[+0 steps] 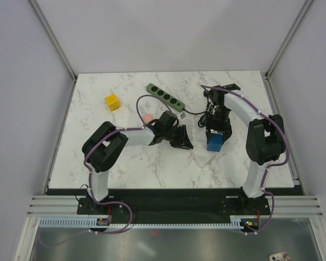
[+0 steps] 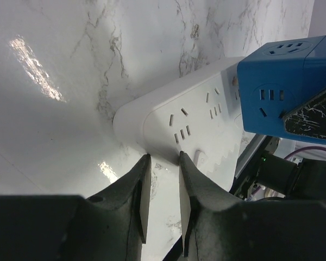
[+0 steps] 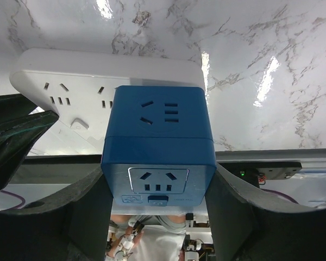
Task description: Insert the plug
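Across the white-veined marble table, enclosed by plain white walls, a white power strip lies flat right of centre. The right gripper is clamped on the blue plug cube just above it. The left gripper has its fingers slightly apart at the strip's edge. A green power strip and a yellow block sit farther back.

- A white marble-patterned table with grey veins fills the middle, seen from above.
- Plain pale grey walls close it in at the left, back and right.
- Thin metal posts rise at the two back corners.
- A metal rail lines the near edge, with a dull grey surface below it.
- Bright glints of light shine on the glossy top.
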Robot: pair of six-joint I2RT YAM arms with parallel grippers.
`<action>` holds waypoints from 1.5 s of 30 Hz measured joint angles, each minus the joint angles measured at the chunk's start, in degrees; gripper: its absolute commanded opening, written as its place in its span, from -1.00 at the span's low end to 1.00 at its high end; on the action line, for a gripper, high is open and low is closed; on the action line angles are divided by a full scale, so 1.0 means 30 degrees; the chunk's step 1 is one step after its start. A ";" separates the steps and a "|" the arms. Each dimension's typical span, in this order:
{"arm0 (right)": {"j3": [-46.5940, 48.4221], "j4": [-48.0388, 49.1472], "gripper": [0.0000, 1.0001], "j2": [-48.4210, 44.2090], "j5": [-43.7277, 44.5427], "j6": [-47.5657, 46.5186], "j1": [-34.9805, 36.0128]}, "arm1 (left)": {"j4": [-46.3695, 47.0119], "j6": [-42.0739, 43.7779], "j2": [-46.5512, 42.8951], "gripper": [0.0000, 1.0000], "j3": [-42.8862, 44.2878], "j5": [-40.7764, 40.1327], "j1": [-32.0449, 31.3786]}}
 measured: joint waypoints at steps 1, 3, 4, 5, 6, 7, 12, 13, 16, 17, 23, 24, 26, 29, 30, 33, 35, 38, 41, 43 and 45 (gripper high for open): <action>0.0000 0.0000 -1.00 0.0015 0.0015 0.0073 0.0000 | 0.0146 -0.0022 -0.0044 -0.39 -0.0109 -0.0051 -0.0015; 0.0153 -0.0080 -1.00 0.0131 0.0029 0.0153 0.0000 | 0.0546 -0.0219 -0.0175 -0.39 -0.0401 -0.0226 -0.0073; 0.0313 -0.0168 -1.00 0.0270 0.0036 0.0138 0.0007 | 0.0838 -0.0342 -0.0291 -0.39 -0.0641 -0.0372 -0.0109; 0.0481 -0.0240 -1.00 0.0408 0.0051 0.0102 0.0007 | 0.1202 -0.0488 -0.0437 -0.39 -0.0918 -0.0590 -0.0168; 0.0707 -0.0328 -1.00 0.0597 0.0080 0.0036 0.0022 | 0.1494 -0.0590 -0.0576 -0.39 -0.1173 -0.0809 -0.0233; 0.0947 -0.0328 -1.00 0.0794 0.0153 -0.0029 0.0044 | 0.1902 -0.0729 -0.0750 -0.40 -0.1523 -0.1115 -0.0335; 0.0597 0.2674 -1.00 0.2288 0.1523 -0.0175 0.0087 | 0.2820 -0.1326 -0.1807 -0.40 -0.3038 -0.2222 -0.0656; 0.0211 0.3082 -1.00 0.2900 0.1741 -0.0175 0.0131 | 0.2856 -0.1413 -0.1967 -0.39 -0.3249 -0.2259 -0.0714; -0.0379 0.2586 -1.00 0.3096 0.1894 -0.0525 0.0219 | 0.2739 -0.1639 -0.2484 -0.30 -0.3774 -0.2499 -0.0816; -0.0466 0.2623 -1.00 0.3009 0.2113 -0.0663 0.0248 | 0.2448 -0.1639 -0.2608 -0.28 -0.3825 -0.2710 -0.0809; -0.0510 0.3548 -1.00 0.2550 0.3446 -0.1129 0.0313 | 0.0036 -0.1486 -0.3082 -0.14 -0.3279 -0.3956 -0.0780; -0.0525 0.3971 -1.00 0.2419 0.3555 -0.1158 0.0313 | -0.0248 -0.1457 -0.3155 -0.10 -0.3191 -0.4160 -0.0772; -0.0532 0.4707 -1.00 0.2047 0.3832 -0.1166 0.0313 | -0.0852 -0.1319 -0.3395 -0.06 -0.3038 -0.4626 -0.0772; -0.0525 0.5530 -1.00 0.1100 0.4328 -0.1151 0.0313 | -0.1792 -0.1078 -0.3861 0.07 -0.2871 -0.5224 -0.0758; -0.0503 0.5712 -1.00 0.0736 0.4393 -0.1151 0.0313 | -0.2047 -0.1020 -0.3985 0.10 -0.2834 -0.5355 -0.0743; -0.0386 0.6076 -1.00 -0.0291 0.4634 -0.1107 0.0313 | -0.2572 -0.0969 -0.4204 0.22 -0.2776 -0.5632 -0.0721; -0.0328 0.6295 -1.00 -0.0903 0.4728 -0.1056 0.0313 | -0.2856 -0.0962 -0.4262 0.29 -0.2754 -0.5661 -0.0721; -0.0328 0.6543 -1.00 -0.2040 0.4758 -0.0940 0.0313 | -0.3075 -0.0882 -0.4401 0.31 -0.2747 -0.5661 -0.0721; -0.0583 0.6914 -1.00 -0.3424 0.4488 -0.0867 0.0313 | -0.3599 -0.0583 -0.4954 0.32 -0.2747 -0.5654 -0.0721; -0.1377 0.7563 -1.00 -0.4881 0.3876 -0.0896 0.0291 | -0.3920 -0.0306 -0.5676 0.33 -0.2747 -0.5472 -0.0663; -0.2441 0.8284 -1.00 -0.6535 0.2761 -0.1122 0.0277 | -0.3912 0.0197 -0.6703 0.41 -0.2747 -0.4976 -0.0576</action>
